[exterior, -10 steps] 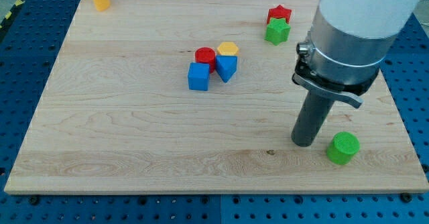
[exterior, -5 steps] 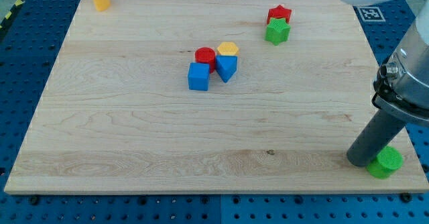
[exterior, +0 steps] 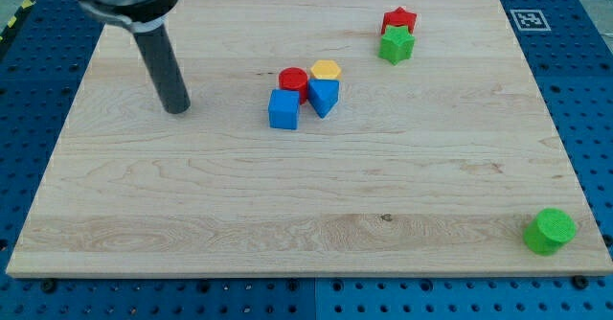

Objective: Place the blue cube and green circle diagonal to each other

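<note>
The blue cube [exterior: 283, 109] sits near the board's middle, touching a red cylinder [exterior: 293, 80] above it and a blue triangular block [exterior: 324, 97] at its right. The green circle [exterior: 550, 231] lies at the board's bottom right corner, far from the cube. My tip [exterior: 176, 109] rests on the board to the left of the blue cube, a clear gap apart, touching no block.
A yellow hexagonal block [exterior: 326, 70] touches the red cylinder and blue triangular block. A red star [exterior: 398, 20] and green star [exterior: 396, 44] sit together at the top right. A printed marker [exterior: 526, 18] is at the top right corner.
The green circle was pushed right and down to the board's bottom right corner. My tip then left it and jumped across to the left side of the board.
</note>
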Action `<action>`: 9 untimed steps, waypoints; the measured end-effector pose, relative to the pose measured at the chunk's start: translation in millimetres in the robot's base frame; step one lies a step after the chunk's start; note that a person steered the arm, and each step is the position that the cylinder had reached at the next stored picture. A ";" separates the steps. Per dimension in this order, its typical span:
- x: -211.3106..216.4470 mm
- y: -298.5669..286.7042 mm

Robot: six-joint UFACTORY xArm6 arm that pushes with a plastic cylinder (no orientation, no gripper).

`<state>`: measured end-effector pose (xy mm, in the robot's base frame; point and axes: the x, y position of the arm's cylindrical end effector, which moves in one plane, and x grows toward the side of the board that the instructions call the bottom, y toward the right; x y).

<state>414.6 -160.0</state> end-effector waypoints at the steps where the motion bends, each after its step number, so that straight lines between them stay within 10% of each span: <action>1: -0.8 38.8; 6: 27.4 212.0; 9: 81.4 216.8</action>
<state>495.9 56.8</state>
